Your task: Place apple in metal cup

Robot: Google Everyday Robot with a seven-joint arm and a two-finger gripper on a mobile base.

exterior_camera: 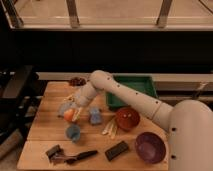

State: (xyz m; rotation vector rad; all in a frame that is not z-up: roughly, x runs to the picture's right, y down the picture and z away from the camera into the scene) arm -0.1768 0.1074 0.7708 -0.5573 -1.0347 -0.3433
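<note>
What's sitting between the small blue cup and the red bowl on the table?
In the camera view, pale utensils lie between the blue cup and the red bowl. The gripper is farther back, at the apple.
</note>
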